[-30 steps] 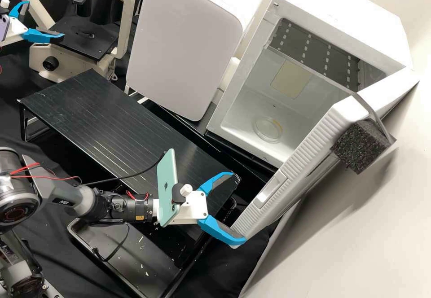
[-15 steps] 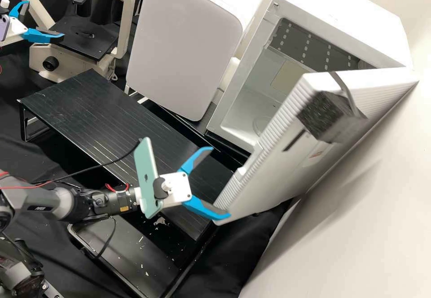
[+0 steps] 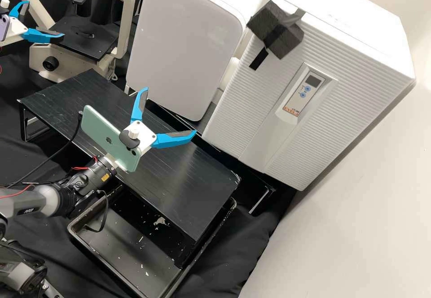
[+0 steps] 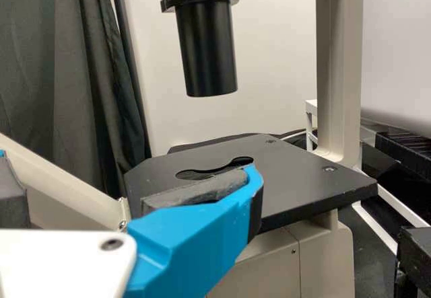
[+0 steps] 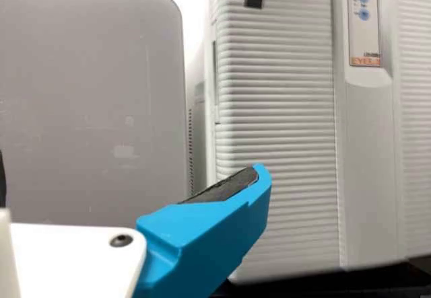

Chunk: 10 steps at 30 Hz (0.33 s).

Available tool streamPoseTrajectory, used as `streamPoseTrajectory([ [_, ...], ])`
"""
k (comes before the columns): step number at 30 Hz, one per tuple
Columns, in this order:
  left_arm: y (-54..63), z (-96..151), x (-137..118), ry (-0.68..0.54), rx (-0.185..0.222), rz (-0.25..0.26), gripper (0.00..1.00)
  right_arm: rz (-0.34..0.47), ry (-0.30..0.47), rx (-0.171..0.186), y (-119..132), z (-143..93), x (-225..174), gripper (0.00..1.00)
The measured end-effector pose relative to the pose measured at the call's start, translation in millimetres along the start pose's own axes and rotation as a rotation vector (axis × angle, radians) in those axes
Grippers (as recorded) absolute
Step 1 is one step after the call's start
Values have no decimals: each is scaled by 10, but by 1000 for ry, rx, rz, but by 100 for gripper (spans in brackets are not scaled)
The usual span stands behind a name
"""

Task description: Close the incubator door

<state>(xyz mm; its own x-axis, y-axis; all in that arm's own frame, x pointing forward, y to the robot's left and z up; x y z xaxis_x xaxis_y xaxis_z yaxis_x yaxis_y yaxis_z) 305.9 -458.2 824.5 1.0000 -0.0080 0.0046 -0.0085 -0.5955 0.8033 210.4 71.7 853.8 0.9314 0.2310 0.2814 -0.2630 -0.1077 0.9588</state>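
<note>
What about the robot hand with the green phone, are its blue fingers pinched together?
No, the right hand has its two blue fingers spread wide apart.

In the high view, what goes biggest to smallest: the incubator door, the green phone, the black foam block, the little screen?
Incubator door
Green phone and black foam block: too alike to rank
Little screen
</note>
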Motion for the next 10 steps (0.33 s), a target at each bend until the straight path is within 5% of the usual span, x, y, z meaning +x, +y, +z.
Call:
streamPoseTrajectory([
  [10,0,0,0,0,0,0,100,39,-54,72,17,65,5,100],
])
